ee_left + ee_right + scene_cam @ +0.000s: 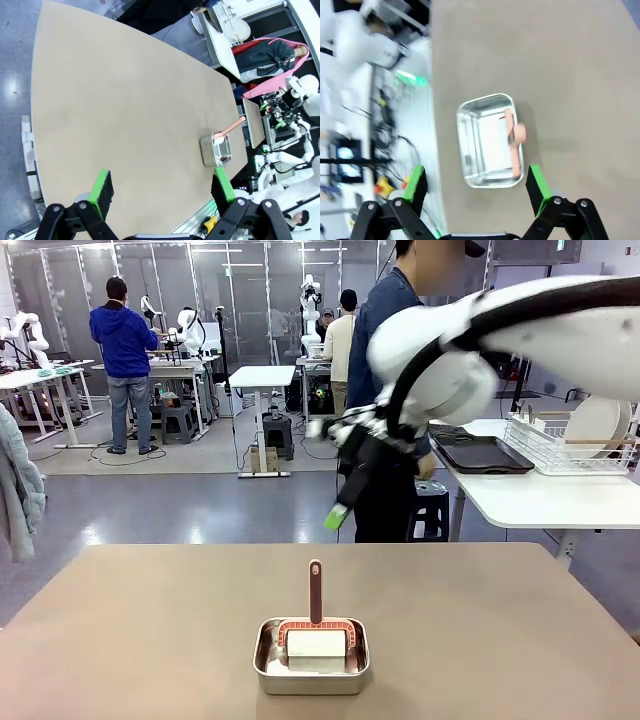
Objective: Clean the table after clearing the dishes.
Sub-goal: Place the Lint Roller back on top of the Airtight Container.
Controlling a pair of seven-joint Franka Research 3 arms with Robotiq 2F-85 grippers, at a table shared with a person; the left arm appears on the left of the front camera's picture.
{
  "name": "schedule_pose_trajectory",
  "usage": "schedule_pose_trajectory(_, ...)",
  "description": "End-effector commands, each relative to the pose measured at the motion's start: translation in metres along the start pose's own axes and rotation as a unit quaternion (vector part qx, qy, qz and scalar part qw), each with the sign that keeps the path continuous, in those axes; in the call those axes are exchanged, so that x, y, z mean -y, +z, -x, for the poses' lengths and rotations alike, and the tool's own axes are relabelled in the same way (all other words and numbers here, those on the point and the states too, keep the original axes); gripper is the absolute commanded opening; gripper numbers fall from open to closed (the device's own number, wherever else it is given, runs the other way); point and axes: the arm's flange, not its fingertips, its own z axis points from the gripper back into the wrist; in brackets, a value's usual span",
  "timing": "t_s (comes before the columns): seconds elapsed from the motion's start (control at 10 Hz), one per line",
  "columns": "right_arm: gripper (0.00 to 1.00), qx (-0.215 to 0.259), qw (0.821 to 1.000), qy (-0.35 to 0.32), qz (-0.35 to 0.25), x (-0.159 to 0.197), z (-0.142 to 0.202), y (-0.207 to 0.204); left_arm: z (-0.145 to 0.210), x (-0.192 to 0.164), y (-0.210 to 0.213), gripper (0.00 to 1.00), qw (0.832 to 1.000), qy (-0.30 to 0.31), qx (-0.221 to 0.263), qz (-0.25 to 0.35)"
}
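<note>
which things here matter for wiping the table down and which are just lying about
For the job:
- the table
- steel pan near the robot's edge
- brush with a reddish handle, standing in the pan
- right gripper, jaws open above the pan
- left gripper, jaws open over bare tabletop

Lying about:
- wire rack on the white side table
- dark tray beside the rack

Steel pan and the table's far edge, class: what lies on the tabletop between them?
Nothing: in the front view the table is bare from the steel pan to its far edge, except the brush handle sticking up out of the pan.
</note>
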Motion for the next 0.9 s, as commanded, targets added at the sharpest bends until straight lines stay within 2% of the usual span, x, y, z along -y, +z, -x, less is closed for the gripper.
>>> schedule_pose_trajectory(0.0,1.00,0.147,0.980,-0.123,-0.051,0.021,0.102,0.041,0.002,0.002,0.002,1.00,1.000,-0.003,0.006,-0.006)
schedule_pose_trajectory(0.2,1.00,0.291,0.932,-0.187,-0.113,0.040,0.206,0.085,0.002,0.002,0.002,1.00,1.000,-0.003,0.006,-0.006)
schedule_pose_trajectory(0.4,1.00,0.369,0.878,-0.294,-0.076,0.035,0.320,0.133,0.002,0.002,0.002,1.00,1.000,-0.003,0.006,-0.006)
schedule_pose_trajectory(0.6,1.00,0.447,0.817,-0.357,-0.069,0.007,0.436,0.158,0.002,0.002,0.002,1.00,1.000,-0.003,0.006,-0.006)
schedule_pose_trajectory(0.8,1.00,0.510,0.769,-0.379,-0.061,-0.035,0.530,0.149,0.002,0.002,0.002,1.00,1.000,-0.003,0.006,-0.006)
